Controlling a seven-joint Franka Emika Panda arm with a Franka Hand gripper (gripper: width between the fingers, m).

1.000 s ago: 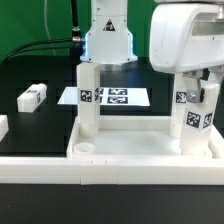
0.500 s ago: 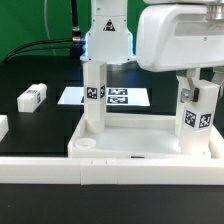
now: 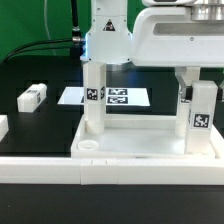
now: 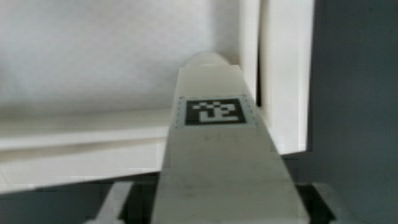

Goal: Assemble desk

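A tagged leg (image 3: pixel 203 112) is held upright between the narrowed jaws of the gripper (image 3: pixel 198 90), its foot set in the desk top (image 3: pixel 140 145) below them.

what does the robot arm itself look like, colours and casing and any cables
The arm has a glossy white rounded casing with a glowing blue band low on its base column. The wrist housing is a large white rounded block with a dark strip along its top edge. Black cables trail behind it against the green backdrop. A warning triangle is visible on the arm.
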